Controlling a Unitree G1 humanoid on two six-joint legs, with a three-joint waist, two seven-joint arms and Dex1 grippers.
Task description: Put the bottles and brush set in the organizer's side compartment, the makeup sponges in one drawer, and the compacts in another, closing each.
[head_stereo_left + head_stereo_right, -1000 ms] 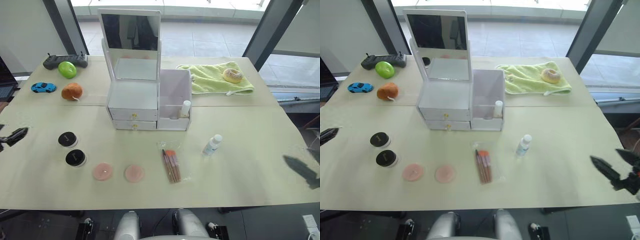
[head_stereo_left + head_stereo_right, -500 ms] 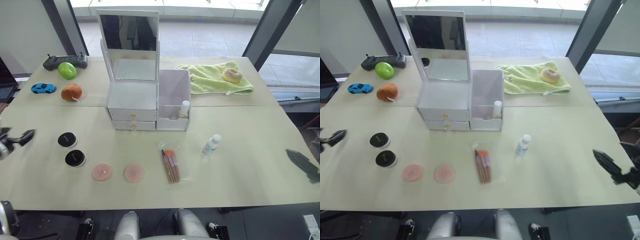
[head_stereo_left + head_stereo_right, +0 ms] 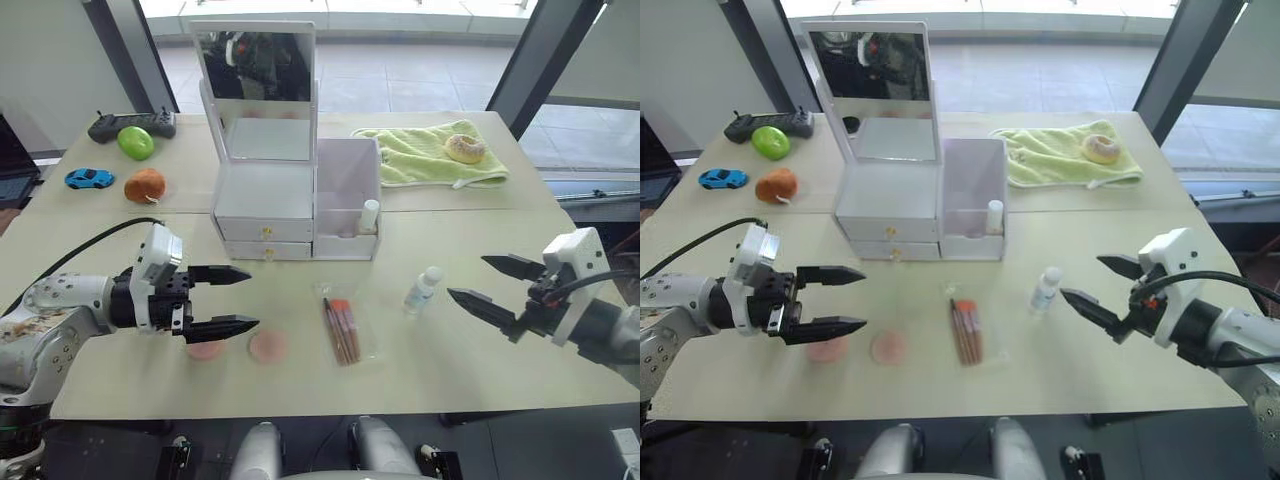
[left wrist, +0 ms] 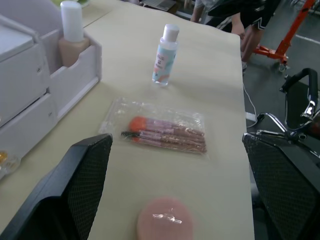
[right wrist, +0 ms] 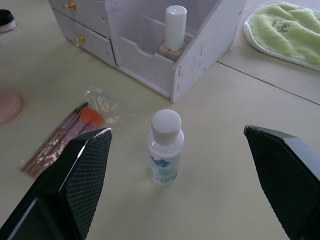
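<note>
The white organizer has both drawers shut. A white-capped bottle stands in its side compartment. On the table lie a small bottle, the bagged brush set and two pink makeup sponges. My left gripper hovers open just above the left sponge, and my left arm hides the compacts. One black-lidded compact peeks into the right wrist view. My right gripper is open, just right of the small bottle, pointing at it.
Behind the organizer's right stands a green towel with a bun. At the far left are a controller, a green object, a blue toy car and an orange ball. A mirror tops the organizer.
Both arms have swung in from the table's sides. The left gripper now covers the compacts' spot, and the right gripper has come up beside the small bottle.
</note>
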